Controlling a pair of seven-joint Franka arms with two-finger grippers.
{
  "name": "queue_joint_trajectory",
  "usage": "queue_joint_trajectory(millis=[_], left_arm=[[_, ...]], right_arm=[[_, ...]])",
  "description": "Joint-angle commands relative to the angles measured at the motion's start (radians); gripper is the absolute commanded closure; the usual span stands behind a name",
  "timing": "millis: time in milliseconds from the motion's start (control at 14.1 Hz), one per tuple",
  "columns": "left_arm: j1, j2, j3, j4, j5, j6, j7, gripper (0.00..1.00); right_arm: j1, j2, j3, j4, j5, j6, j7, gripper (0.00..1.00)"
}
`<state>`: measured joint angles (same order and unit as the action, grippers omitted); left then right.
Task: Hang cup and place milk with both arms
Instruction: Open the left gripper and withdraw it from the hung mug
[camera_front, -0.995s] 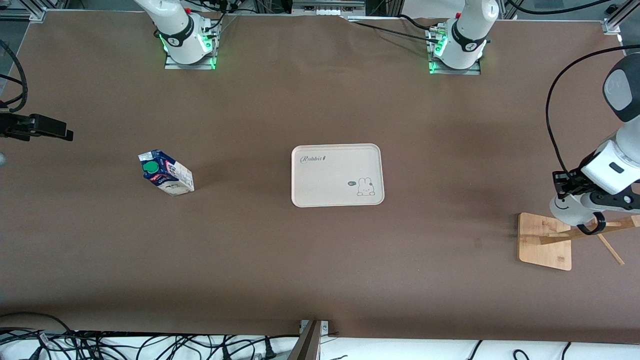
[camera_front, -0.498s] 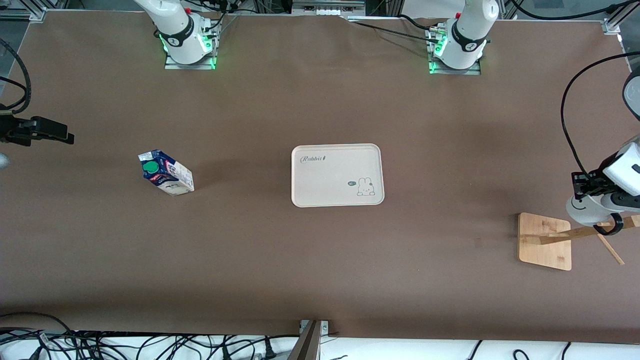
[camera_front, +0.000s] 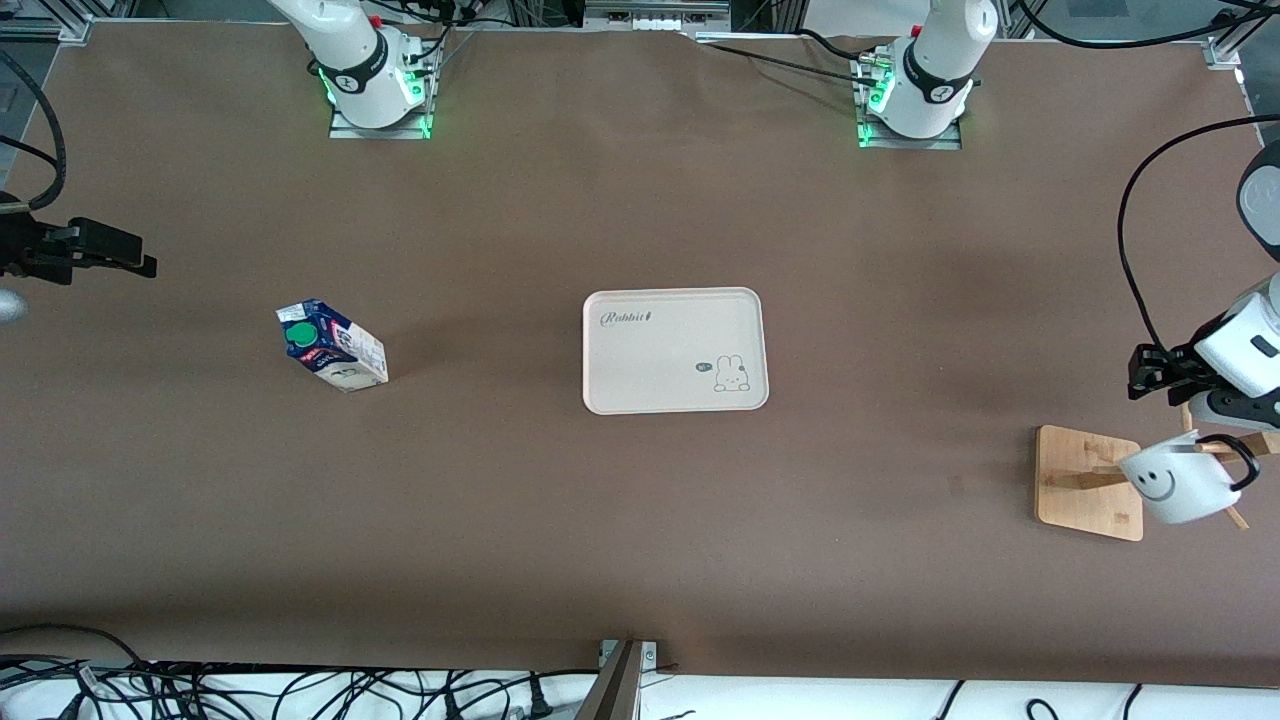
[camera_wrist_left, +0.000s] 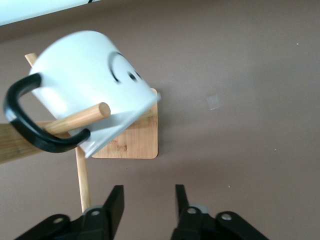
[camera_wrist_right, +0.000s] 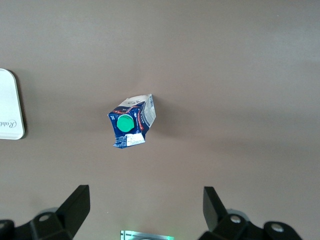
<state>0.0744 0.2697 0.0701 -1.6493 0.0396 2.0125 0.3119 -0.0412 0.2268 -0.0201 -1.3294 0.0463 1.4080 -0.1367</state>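
The white cup (camera_front: 1172, 487) with the smiley face hangs by its black handle (camera_wrist_left: 31, 131) on a peg (camera_wrist_left: 80, 118) of the wooden rack (camera_front: 1088, 482), tilted. It fills much of the left wrist view (camera_wrist_left: 85, 75). My left gripper (camera_front: 1152, 372) is open and empty, up beside the rack's top and apart from the cup; its jaws show in its wrist view (camera_wrist_left: 147, 192). The milk (camera_front: 333, 346) stands on the table toward the right arm's end, green cap up (camera_wrist_right: 125, 122). My right gripper (camera_front: 120, 258) is open and empty in the air, high over the table (camera_wrist_right: 145, 192).
A cream tray (camera_front: 675, 350) with a rabbit print lies at the table's middle; its edge shows in the right wrist view (camera_wrist_right: 10, 107). The rack's flat bamboo base (camera_wrist_left: 132, 142) rests on the brown table near the left arm's end. Cables lie along the front edge.
My left gripper has let go of the cup, which now hangs lower on the rack peg. The gripper has moved a little sideways. The right gripper has shifted only slightly.
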Motion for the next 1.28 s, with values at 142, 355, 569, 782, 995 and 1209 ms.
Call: queue_joint_trajectory(millis=[142, 355, 569, 782, 995, 1209], left_arm=[[-0.082, -0.082, -0.006, 0.013, -0.018, -0.079, 0.013, 0.00], [-0.145, -0.193, -0.013, -0.001, -0.021, -0.223, -0.054, 0.00], [-0.134, -0.245, -0.050, -0.004, -0.056, -0.322, -0.092, 0.00], [-0.018, -0.247, -0.150, -0.006, -0.056, -0.363, -0.092, 0.00], [-0.013, -0.248, -0.148, -0.014, -0.066, -0.400, -0.125, 0.00], [-0.012, -0.247, -0.147, -0.012, -0.099, -0.403, -0.142, 0.00]], right_arm=[[-0.008, -0.041, 0.028, -0.044, -0.017, 0.032, -0.012, 0.00], [-0.008, -0.046, 0.089, -0.051, -0.090, 0.022, -0.012, 0.00], [-0.008, -0.044, 0.123, -0.051, -0.117, 0.032, -0.014, 0.00], [-0.008, -0.044, 0.123, -0.050, -0.115, 0.032, -0.017, 0.00], [-0.009, -0.037, 0.123, -0.044, -0.112, 0.035, -0.017, 0.00], [-0.009, -0.044, 0.123, -0.054, -0.106, 0.074, -0.001, 0.00]])
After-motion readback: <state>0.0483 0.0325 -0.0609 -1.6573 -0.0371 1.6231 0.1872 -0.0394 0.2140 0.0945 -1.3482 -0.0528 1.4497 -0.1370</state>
